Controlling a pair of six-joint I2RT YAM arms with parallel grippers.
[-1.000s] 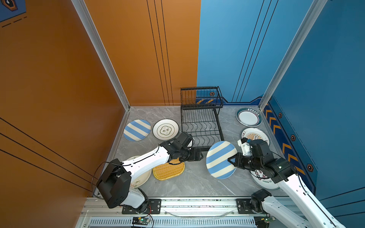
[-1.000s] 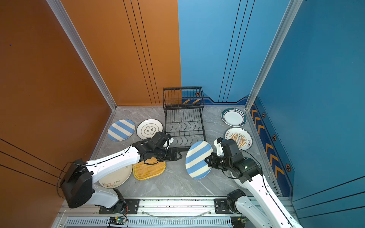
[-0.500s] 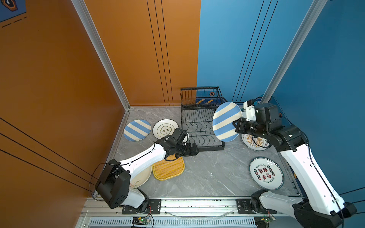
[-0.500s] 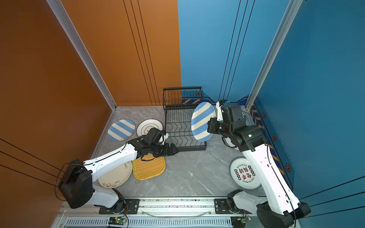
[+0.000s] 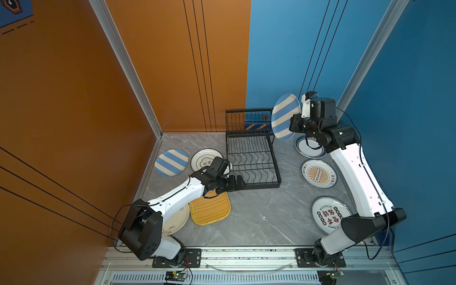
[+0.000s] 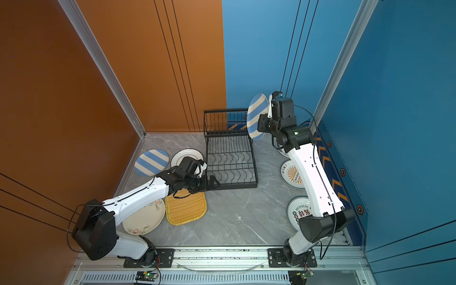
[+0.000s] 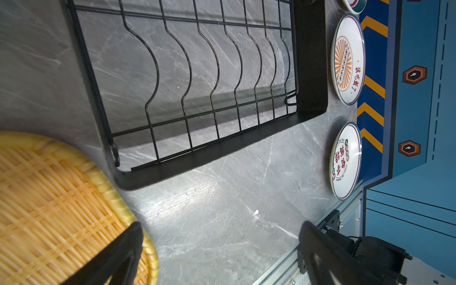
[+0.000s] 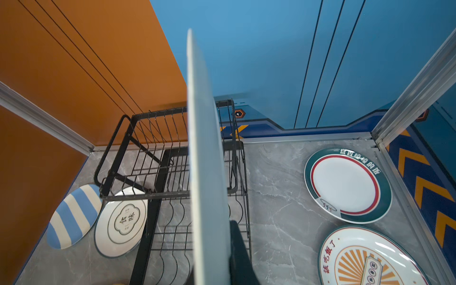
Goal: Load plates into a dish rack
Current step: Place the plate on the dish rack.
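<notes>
Holding striped plate (image 5: 283,116) upright on edge in clamped right gripper (image 5: 293,124), rack (image 5: 249,134) upper slots just below and ahead, plate plane seemingly along them, this arm nearer; left gripper (image 5: 239,183) spread wide, empty, beside rack's near corner.

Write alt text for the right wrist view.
The right end effector holds a pale round plate edge-on before a black wire dish rack. On the grey marble table lie a teal-rimmed plate and an orange sunburst plate on one side, a blue-striped plate and a white printed plate opposite.
</notes>
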